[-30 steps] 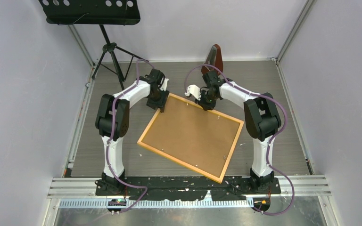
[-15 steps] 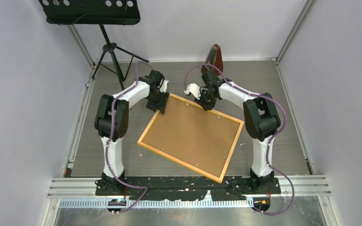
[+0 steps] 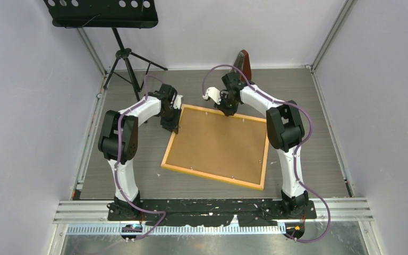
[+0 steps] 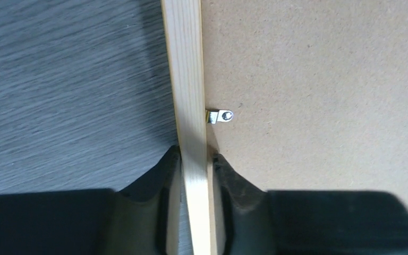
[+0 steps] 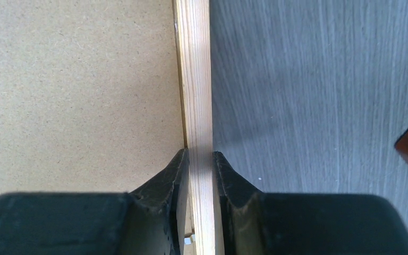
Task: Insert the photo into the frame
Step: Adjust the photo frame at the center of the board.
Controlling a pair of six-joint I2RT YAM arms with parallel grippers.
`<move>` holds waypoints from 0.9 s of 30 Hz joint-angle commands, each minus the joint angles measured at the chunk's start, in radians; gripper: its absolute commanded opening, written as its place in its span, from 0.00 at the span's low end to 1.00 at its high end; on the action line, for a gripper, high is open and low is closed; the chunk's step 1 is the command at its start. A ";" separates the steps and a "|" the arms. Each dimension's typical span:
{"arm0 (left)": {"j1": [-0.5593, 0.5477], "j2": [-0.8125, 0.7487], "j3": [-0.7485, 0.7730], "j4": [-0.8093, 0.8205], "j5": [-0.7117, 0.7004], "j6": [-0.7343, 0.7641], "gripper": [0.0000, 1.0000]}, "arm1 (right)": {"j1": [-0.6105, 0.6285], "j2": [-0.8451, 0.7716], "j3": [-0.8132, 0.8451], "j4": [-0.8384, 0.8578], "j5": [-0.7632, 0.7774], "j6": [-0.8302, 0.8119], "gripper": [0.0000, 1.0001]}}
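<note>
Astride frame (image 4: 188, 79) strips: left hand (image 4: 194, 156), right hand (image 5: 199, 154)

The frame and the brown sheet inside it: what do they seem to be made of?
The frame: pale wood, probably unvarnished, with lengthwise grain lines. The backing sheet: likely fibreboard, matte, finely speckled brown. Its small clip: shiny, likely metal.

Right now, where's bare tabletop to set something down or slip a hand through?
Free: the strip between the frame and the right edge of the table; the band between frame and arm bases. Crowded: the far side, where left gripper and right gripper clamp the frame, near the tripod and a red-brown object.
</note>
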 commanded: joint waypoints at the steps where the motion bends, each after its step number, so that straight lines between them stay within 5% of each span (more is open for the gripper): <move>1: -0.002 -0.042 -0.022 0.008 0.047 -0.003 0.19 | 0.010 0.007 0.114 0.044 0.000 -0.015 0.17; 5: 0.002 -0.033 -0.033 0.021 0.063 -0.022 0.01 | 0.014 0.004 0.129 0.062 0.009 0.042 0.42; 11: 0.020 -0.043 -0.098 0.091 0.095 -0.093 0.00 | 0.010 -0.093 0.010 0.162 0.134 0.214 0.68; 21: 0.023 -0.099 -0.288 0.279 0.187 -0.266 0.00 | -0.173 -0.424 -0.346 0.209 0.136 0.573 0.78; 27: 0.023 -0.126 -0.372 0.356 0.203 -0.334 0.00 | -0.256 -0.661 -0.598 0.181 0.116 0.591 0.80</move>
